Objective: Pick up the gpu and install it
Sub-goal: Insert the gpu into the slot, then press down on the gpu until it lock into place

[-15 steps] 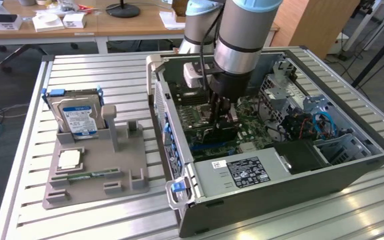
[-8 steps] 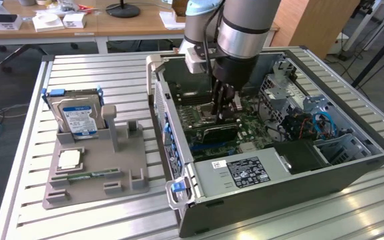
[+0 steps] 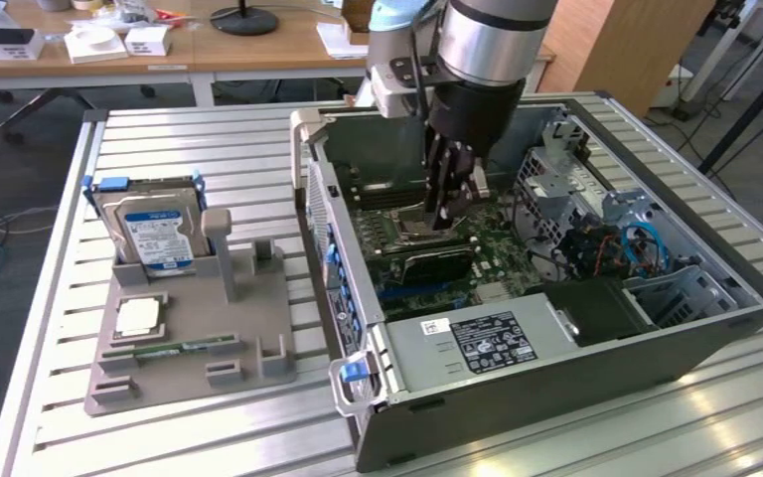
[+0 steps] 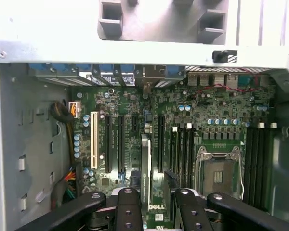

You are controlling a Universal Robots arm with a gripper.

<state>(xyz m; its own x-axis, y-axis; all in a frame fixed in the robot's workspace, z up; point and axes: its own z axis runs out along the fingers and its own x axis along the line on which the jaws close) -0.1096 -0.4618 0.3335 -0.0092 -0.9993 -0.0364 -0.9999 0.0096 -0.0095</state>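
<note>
Gripper (image 4: 154, 202) empty over motherboard (image 4: 212, 110), gpu already in its slot; card should stay vertical, aligned w/ PCIe slot, bracket toward rear

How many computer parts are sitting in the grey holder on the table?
3. A hard drive stands at the far end of the grey holder, a square chip lies flat nearer the camera, and a green memory stick lies nearer still. None seems hidden.

End effector (image 4: 156, 204) holds nothing; the gpu (image 4: 145, 168) stands edge-on in the motherboard's slot
</note>
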